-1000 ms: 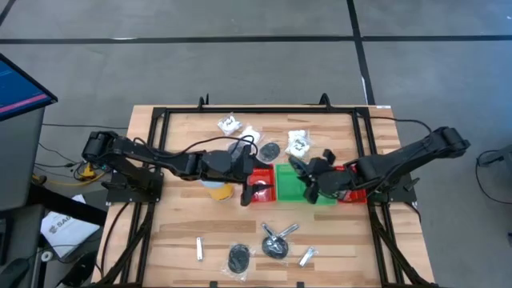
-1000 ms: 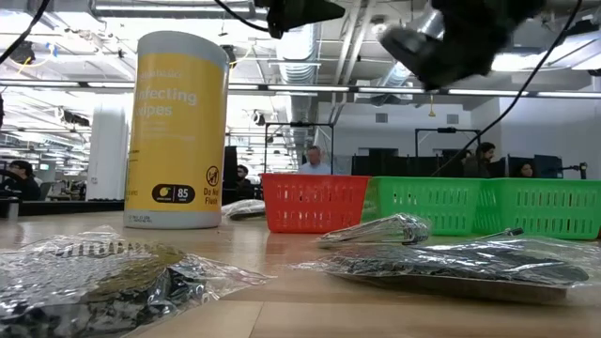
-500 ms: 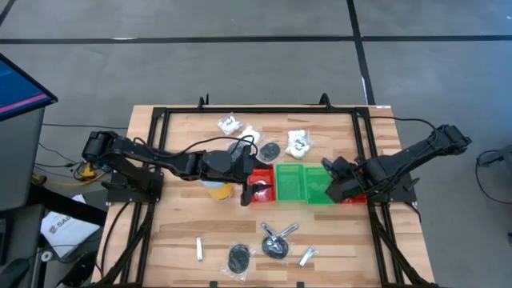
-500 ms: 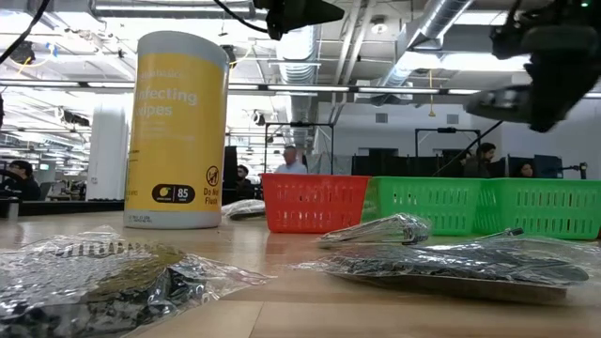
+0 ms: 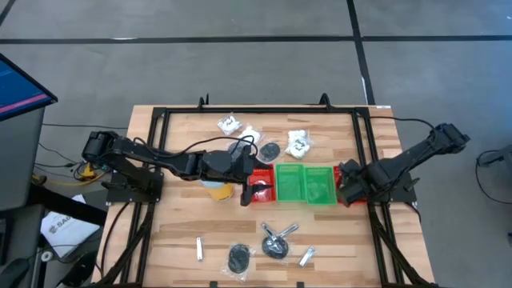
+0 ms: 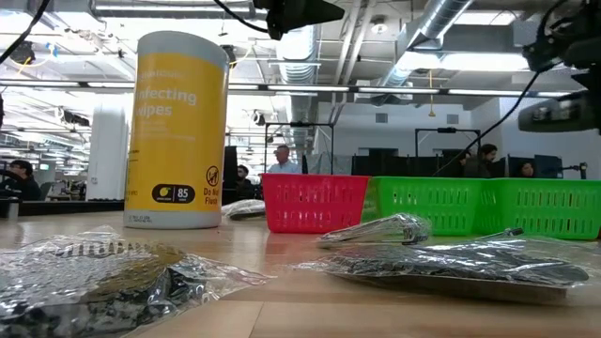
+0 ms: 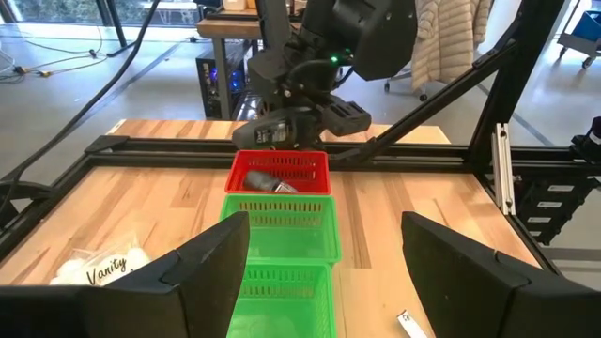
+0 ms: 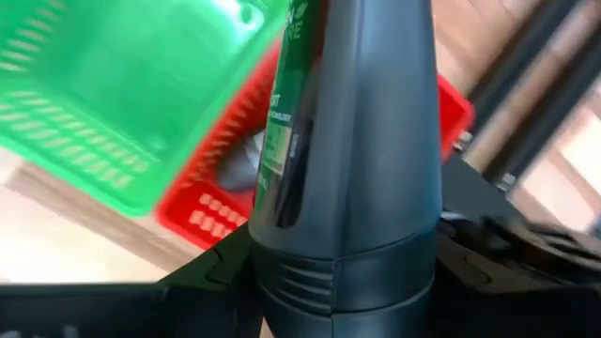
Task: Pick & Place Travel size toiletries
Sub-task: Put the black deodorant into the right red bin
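Right wrist view: my right end effector [image 5: 346,182] is pinching a dark bottle [image 8: 357,141] with a green label, fingers pressed on either side of it. Directly under it is the red bin [image 8: 202,211], with the green bins [image 5: 305,184] just beside that.

My worry is the drop. The bottle looks long against that small bin, so if I let go off-centre it could hit the rim and roll onto the table [image 5: 184,232]. Something silvery-grey [image 7: 268,183] already lies in the bin, and the bottle may bounce off it. The black frame rail [image 5: 370,160] runs close behind this end effector, so a careless swing could clip it.

The left end effector [image 5: 254,190] waits with fingers spread wide over the other red bin [image 5: 264,170], well clear of the right one. A yellow wipes canister [image 6: 178,131] stands just beside it. White packets [image 5: 228,124], dark discs [image 5: 239,258] and short tubes [image 5: 199,249] lie loose, some of them right beside the left end effector
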`<state>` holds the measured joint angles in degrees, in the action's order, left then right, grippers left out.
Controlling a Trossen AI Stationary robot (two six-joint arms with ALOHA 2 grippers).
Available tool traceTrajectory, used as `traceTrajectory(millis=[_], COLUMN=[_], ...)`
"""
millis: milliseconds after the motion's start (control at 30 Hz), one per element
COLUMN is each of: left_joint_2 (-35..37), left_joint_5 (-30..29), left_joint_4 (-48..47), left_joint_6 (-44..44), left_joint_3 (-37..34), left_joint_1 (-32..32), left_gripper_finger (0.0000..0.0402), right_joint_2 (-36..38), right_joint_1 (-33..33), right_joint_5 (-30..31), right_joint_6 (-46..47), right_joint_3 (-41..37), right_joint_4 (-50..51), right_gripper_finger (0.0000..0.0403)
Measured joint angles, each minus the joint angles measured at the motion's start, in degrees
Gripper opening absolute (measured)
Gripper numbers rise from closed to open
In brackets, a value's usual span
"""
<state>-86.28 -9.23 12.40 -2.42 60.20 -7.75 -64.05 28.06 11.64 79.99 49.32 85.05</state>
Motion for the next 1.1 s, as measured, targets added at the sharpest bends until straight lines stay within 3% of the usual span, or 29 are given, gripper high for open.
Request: traceTrajectory(millis=[433, 1100], left_joint_2=[0.00, 0.00], left_joint_5=[-0.04, -0.24], left_joint_4=[0.02, 0.02], left_joint_6=[0.00, 0.00], left_joint_3=[0.00, 0.02], left_joint_1=[0.00, -0.02], left_gripper_finger=[0.0269, 0.0269], right_joint_2=[-3.92, -3.87], right_joint_1=[1.15, 1.13], right_joint_5=[-8.53, -8.39], right_joint_6=[1.71, 1.51], right_joint_3=[-6.52, -6.64], right_joint_4=[-1.27, -3.27], right_gripper_finger=[0.0176, 0.0176])
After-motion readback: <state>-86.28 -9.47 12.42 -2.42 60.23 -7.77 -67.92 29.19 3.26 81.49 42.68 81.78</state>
